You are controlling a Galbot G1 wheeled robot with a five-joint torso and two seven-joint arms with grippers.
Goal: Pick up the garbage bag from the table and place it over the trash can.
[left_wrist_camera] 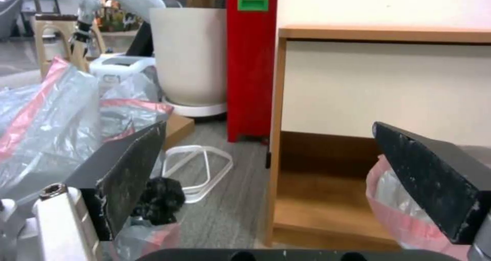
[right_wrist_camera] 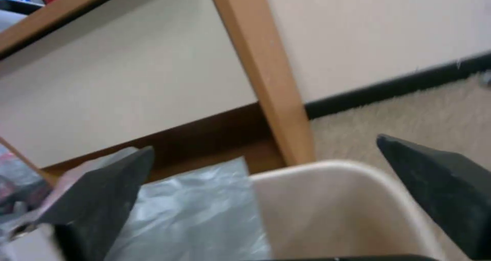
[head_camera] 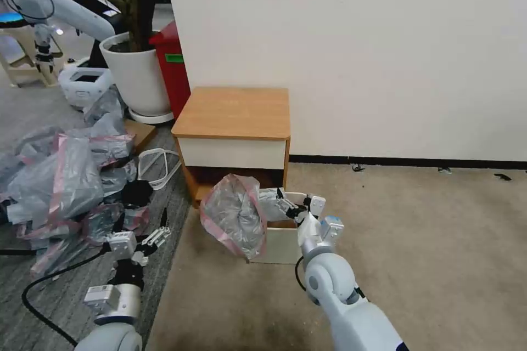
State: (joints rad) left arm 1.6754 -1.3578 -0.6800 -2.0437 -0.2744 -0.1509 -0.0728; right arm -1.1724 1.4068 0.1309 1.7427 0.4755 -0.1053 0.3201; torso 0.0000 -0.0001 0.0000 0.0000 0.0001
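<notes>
The garbage bag (head_camera: 236, 219) is already off the bench (head_camera: 233, 112), whose top is bare, and hangs partly over the trash can (head_camera: 282, 241): one side drapes across the rim nearest the right hand (head_camera: 296, 207), the rest bulges out beyond the can on the hand's far side. Spreading the rim around the whole can seems left to do. The right hand hovers just above the can's rim, fingers spread and released. The left hand (head_camera: 156, 237) sits low, well apart from the can, fingers open, grasping nothing.
</notes>
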